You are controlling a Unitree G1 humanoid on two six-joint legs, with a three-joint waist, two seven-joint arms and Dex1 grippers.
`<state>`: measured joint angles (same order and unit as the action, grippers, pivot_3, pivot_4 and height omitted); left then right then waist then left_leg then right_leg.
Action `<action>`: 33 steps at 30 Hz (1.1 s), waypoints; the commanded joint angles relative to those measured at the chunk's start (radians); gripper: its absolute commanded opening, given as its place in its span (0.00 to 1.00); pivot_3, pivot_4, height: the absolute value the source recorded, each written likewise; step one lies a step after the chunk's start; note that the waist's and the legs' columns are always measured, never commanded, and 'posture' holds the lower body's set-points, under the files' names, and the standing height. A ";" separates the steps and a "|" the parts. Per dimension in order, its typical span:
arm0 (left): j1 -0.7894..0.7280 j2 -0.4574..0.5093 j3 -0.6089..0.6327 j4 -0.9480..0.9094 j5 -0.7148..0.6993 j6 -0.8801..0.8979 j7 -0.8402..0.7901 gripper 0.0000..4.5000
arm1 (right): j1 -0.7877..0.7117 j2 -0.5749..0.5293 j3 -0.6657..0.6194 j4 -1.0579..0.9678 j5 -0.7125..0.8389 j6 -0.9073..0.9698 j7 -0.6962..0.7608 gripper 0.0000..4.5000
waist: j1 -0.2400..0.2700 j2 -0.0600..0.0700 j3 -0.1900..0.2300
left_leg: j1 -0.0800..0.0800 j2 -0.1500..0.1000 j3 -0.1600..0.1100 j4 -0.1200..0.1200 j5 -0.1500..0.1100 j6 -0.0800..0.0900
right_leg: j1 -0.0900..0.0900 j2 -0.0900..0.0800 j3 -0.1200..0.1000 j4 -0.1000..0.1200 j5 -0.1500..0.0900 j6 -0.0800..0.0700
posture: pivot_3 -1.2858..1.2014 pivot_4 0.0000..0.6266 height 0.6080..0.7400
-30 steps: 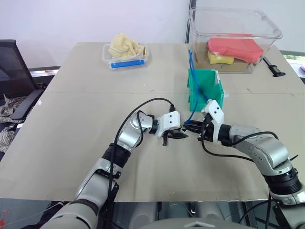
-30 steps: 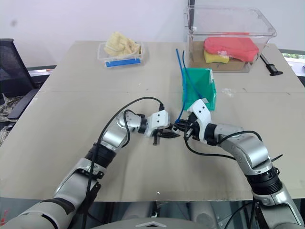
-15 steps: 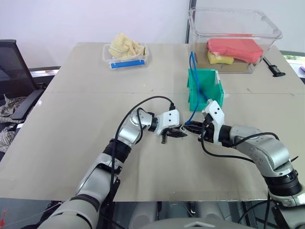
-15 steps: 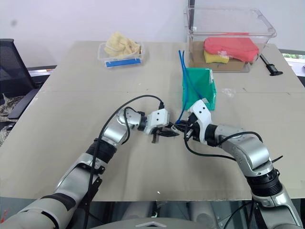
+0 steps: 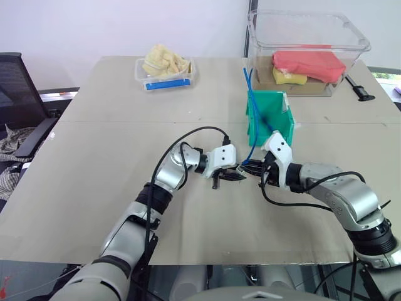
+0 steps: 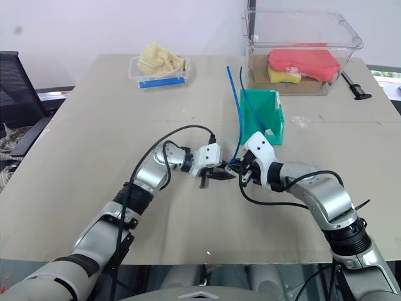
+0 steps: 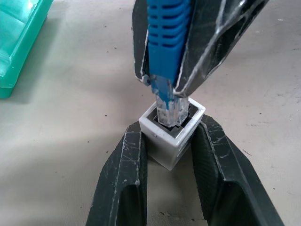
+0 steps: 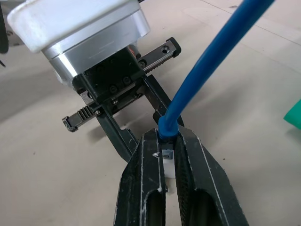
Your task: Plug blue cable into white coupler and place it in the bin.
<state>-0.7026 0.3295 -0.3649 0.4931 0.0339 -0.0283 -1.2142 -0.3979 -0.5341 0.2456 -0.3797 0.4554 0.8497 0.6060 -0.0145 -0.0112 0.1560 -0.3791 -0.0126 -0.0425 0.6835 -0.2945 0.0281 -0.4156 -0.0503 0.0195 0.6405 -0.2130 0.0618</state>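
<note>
My left gripper (image 5: 240,177) is shut on the white coupler (image 7: 171,135), a small cube pinched between its two black fingers (image 7: 123,183) with the dark socket facing outward. The right gripper (image 5: 249,167) meets it tip to tip, shut on the ribbed boot of the blue cable (image 7: 167,42). The cable's clear plug (image 7: 170,111) sits in the mouth of the socket. From the right gripper the blue cable (image 5: 250,106) rises past the left wall of the teal-green bin (image 5: 280,120), which stands just beyond both grippers.
A large clear tub (image 5: 307,37) holding red and yellow items stands at the back right, with a black tool (image 5: 360,88) beside it. A small clear tray with yellow cloth (image 5: 164,66) sits at the back left. A dark chair (image 5: 15,94) is off the table's left edge.
The free upper end of the blue cable has swung slightly to the left. Both grippers have stayed in place, tip to tip.
</note>
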 commanded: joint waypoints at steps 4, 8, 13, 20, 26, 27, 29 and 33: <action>0.010 0.002 -0.013 -0.011 0.014 0.002 0.007 0.16 | -0.040 -0.045 0.131 0.043 -0.084 0.073 0.033 0.00 | -0.001 0.000 -0.001 | 0.001 0.000 0.000 0.000 0.000 0.000 | 0.001 0.000 0.000 0.000 0.000 0.000 | 0.52 0.24 1.00; 0.012 -0.002 -0.013 -0.016 0.014 0.006 0.015 0.16 | -0.078 -0.039 0.195 0.096 -0.133 0.074 0.048 0.00 | -0.003 -0.002 -0.004 | 0.003 0.000 0.000 0.000 0.000 0.000 | 0.003 0.000 0.000 0.000 0.000 0.000 | 0.52 0.24 1.00; 0.017 -0.004 -0.012 -0.029 0.013 0.016 0.027 0.16 | -0.088 -0.040 0.232 0.119 -0.172 0.075 0.072 0.00 | -0.003 -0.003 -0.006 | 0.009 0.000 0.000 0.000 0.000 0.000 | 0.008 0.000 0.000 0.000 0.000 0.000 | 0.52 0.24 1.00; 0.030 -0.009 0.000 -0.046 0.005 0.044 0.047 0.16 | -0.047 0.054 0.105 0.094 -0.075 0.131 0.067 0.00 | -0.003 -0.005 -0.008 | 0.015 0.001 0.000 -0.002 0.000 0.000 | 0.012 0.000 0.001 0.000 0.000 0.000 | 0.52 0.24 1.00; 0.037 -0.011 0.006 -0.056 -0.003 0.063 0.061 0.16 | 0.046 0.140 -0.017 0.019 -0.014 0.166 0.015 0.00 | -0.001 -0.005 -0.008 | 0.015 0.001 0.001 -0.003 0.000 0.000 | 0.012 0.000 0.002 0.000 0.000 0.000 | 0.52 0.24 1.00; 0.038 -0.012 0.006 -0.058 -0.005 0.067 0.061 0.16 | 0.064 0.139 -0.016 0.007 -0.019 0.164 0.009 0.00 | 0.000 -0.004 -0.008 | 0.015 0.001 0.000 -0.003 0.000 0.000 | 0.012 0.000 0.002 -0.001 0.000 0.000 | 0.52 0.24 1.00; 0.039 -0.013 0.007 -0.062 -0.008 0.073 0.060 0.16 | 0.090 0.136 -0.012 -0.007 -0.032 0.160 -0.003 0.00 | 0.001 -0.004 -0.008 | 0.014 0.001 0.001 -0.003 0.000 0.000 | 0.012 0.000 0.002 -0.001 0.000 0.000 | 0.52 0.24 1.00; 0.035 -0.011 0.005 -0.059 -0.006 0.071 0.054 0.16 | 0.112 0.125 0.019 0.001 -0.071 0.128 -0.016 0.00 | 0.002 -0.004 -0.008 | 0.013 0.000 0.000 -0.004 0.000 0.000 | 0.012 0.000 0.001 -0.003 0.000 0.000 | 0.52 0.24 1.00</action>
<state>-0.6640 0.3171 -0.3631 0.4468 0.0332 0.0361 -1.1668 -0.3273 -0.3942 0.1855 -0.3976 0.3932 0.9501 0.5800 -0.0129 -0.0153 0.1483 -0.3657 -0.0123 -0.0419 0.6786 -0.2946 0.0281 -0.4039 -0.0507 0.0209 0.6371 -0.2134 0.0618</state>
